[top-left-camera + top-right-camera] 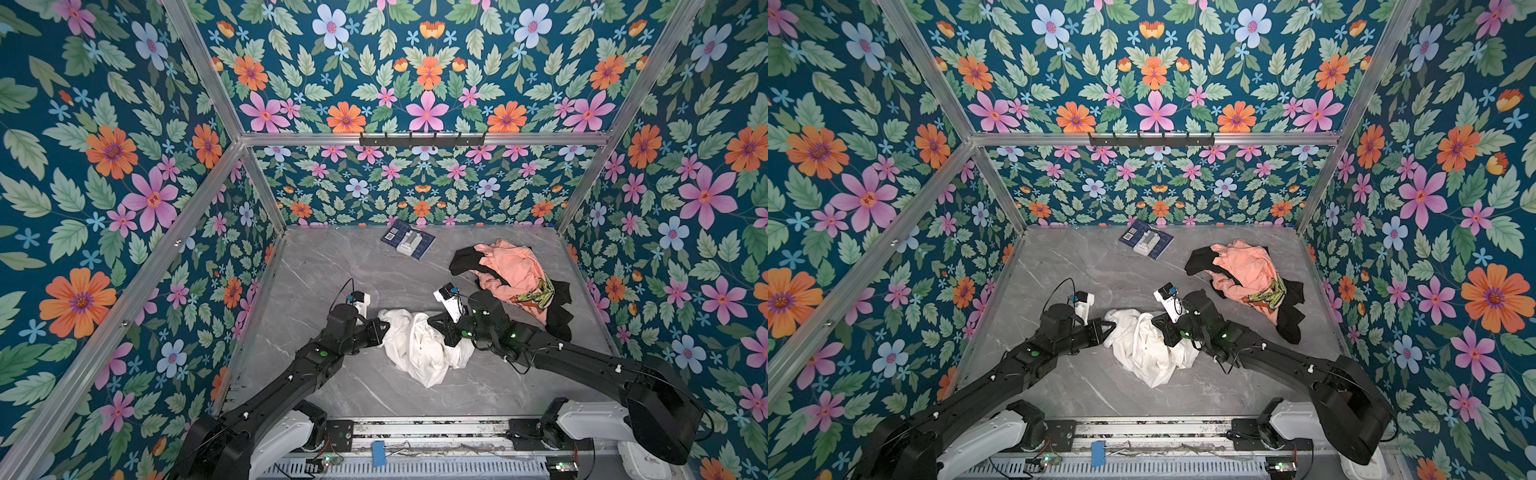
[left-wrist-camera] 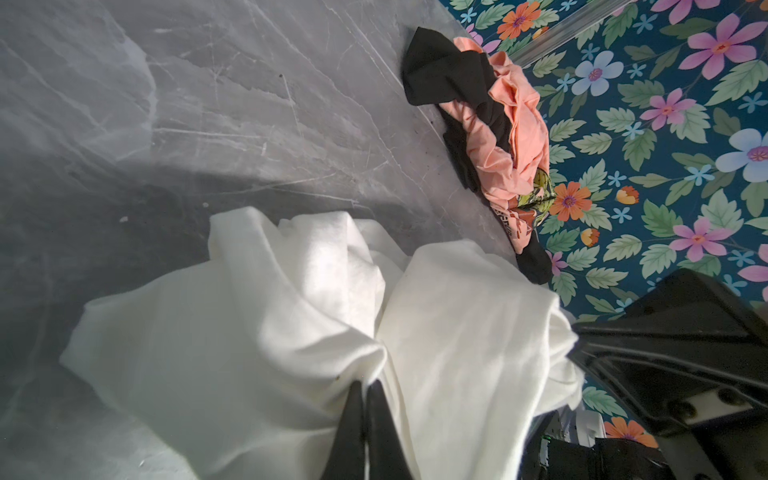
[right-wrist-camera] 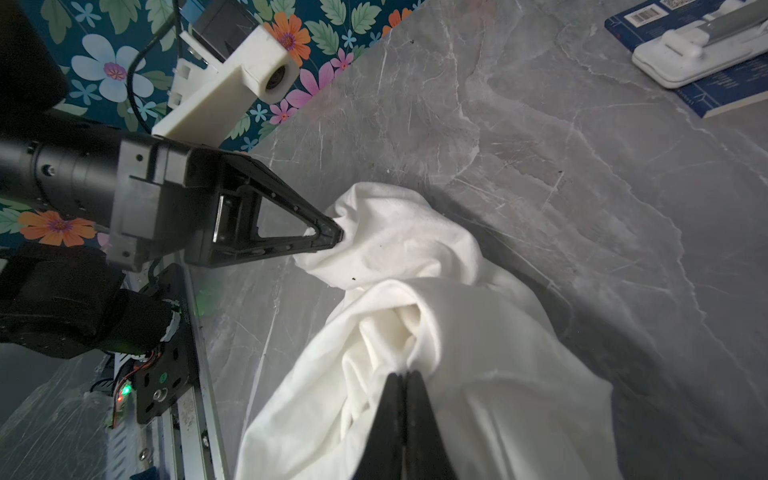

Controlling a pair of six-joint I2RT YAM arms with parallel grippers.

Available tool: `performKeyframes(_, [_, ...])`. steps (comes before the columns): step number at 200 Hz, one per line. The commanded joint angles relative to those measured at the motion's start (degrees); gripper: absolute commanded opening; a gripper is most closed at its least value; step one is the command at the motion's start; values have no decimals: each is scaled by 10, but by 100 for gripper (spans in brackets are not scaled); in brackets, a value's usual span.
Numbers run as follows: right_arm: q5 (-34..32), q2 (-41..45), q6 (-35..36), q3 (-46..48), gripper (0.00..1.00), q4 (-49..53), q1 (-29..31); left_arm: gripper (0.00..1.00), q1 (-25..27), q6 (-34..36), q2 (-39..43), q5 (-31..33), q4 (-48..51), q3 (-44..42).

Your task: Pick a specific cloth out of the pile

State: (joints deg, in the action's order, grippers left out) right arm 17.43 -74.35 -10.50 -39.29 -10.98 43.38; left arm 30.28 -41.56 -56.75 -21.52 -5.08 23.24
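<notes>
Well apart from pile (image 1: 515,276), white cloth (image 1: 419,353) lies bunched, touching no other garment. Left gripper (image 1: 386,328) pinched tight on one edge, right gripper (image 1: 433,323) clamped on opposite fold. Step: extraction seemingly done. Next: let go of cloth, left gripper first, then right.

My jaws are matt black plastic. The cloth (image 1: 419,349) is soft, wrinkled white fabric, matt. The worktop (image 1: 332,266) looks like smooth grey marble, faintly glossy. The frame rails (image 1: 291,139) are brushed metal.
</notes>
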Motion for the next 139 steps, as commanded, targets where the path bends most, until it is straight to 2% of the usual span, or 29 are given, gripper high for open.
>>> performKeyframes(1, [10, -16, -3, -7, 0, -30, 0, 0, 0, 1, -4, 3, -25, -12])
performKeyframes(71, [45, -101, 2, -51, 0, -55, 0, 0, 0, 1, 6, 30, -14, -42])
performKeyframes(94, [64, -139, -2, -75, 0, -61, 0, 20, 0, 10, 25, 46, 19, -37])
performKeyframes(139, [74, -198, -2, -97, 0, -82, 1, 45, 0, 25, 69, 86, 70, -16])
